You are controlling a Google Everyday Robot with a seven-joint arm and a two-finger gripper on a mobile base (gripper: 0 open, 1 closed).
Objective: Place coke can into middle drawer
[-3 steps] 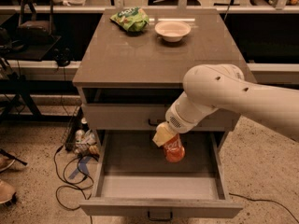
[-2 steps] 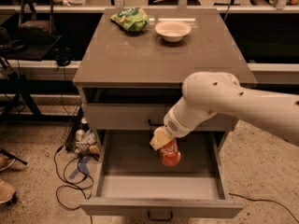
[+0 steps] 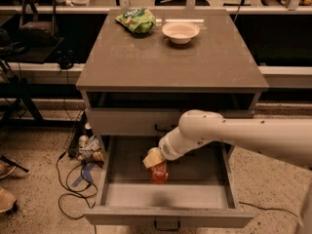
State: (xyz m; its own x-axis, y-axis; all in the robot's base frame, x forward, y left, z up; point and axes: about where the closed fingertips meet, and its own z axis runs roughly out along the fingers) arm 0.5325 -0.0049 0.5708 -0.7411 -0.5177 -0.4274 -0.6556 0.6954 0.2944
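Observation:
The coke can (image 3: 159,172) is red and is held low inside the open middle drawer (image 3: 165,194), over the middle of its grey floor. My gripper (image 3: 152,159) reaches down into the drawer from the right on a white arm and is right on top of the can, its cream fingers closed around the can's upper end. The can's silver top is hidden by the gripper. The drawer is pulled far out, with its front panel and small black handle (image 3: 166,225) toward the camera.
A closed drawer front (image 3: 131,121) sits above the open one. On the cabinet top (image 3: 165,62) lie a green snack bag (image 3: 136,19) and a white bowl (image 3: 180,31). Cables and clutter (image 3: 83,155) lie on the floor to the left.
My arm has swung left and lowered, carrying the can from the drawer's right-centre down toward the middle of the drawer floor.

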